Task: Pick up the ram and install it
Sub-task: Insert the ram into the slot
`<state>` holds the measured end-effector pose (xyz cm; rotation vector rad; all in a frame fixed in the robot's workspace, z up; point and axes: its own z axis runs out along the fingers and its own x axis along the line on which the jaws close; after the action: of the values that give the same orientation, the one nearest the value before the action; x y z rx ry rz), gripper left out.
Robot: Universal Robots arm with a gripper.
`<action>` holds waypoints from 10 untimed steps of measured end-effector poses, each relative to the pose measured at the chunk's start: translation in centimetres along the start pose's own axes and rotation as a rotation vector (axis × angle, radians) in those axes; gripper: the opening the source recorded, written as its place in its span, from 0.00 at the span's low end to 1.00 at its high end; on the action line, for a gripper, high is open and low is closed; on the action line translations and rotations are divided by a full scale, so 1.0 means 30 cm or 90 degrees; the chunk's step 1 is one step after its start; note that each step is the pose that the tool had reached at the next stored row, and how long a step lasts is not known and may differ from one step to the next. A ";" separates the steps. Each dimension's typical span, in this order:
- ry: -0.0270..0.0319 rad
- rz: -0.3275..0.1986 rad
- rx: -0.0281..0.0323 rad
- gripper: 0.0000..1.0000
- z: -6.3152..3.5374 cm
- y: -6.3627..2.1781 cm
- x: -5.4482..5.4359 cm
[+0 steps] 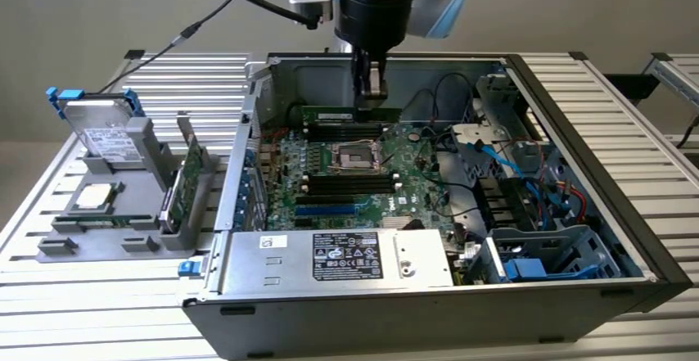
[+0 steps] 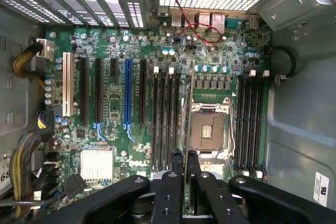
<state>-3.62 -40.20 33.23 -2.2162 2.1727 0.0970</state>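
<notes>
My gripper [image 1: 372, 97] hangs inside the open computer case [image 1: 611, 238], shut on the ram [image 1: 344, 115]. The ram is a long narrow green stick held level above the motherboard [image 1: 410, 193], near the case's back wall. In the wrist view the ram [image 2: 187, 108] shows edge-on as a thin line between my two black fingers [image 2: 176, 163]. It runs parallel to the black memory slots [image 2: 165, 119], over the strip between that bank and the CPU socket [image 2: 210, 129]. A second bank of slots [image 2: 249, 121] lies on the socket's other side.
A grey holder [image 1: 65, 246] on the exterior view's left carries a silver hard drive with blue clips [image 1: 101, 130], a green expansion card [image 1: 191, 173] and a processor [image 1: 96, 197]. The power supply [image 1: 339, 259], the drive cage [image 1: 546, 254] and loose cables [image 1: 480, 144] crowd the case.
</notes>
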 end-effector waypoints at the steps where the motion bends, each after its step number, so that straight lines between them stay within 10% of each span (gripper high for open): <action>1: 0.0008 -0.003 -0.0003 0.14 0.022 -0.004 -0.005; 10: 0.0023 -0.072 -0.0052 0.14 0.108 -0.013 -0.001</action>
<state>-3.28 -39.95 29.99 -2.3390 2.0472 0.0988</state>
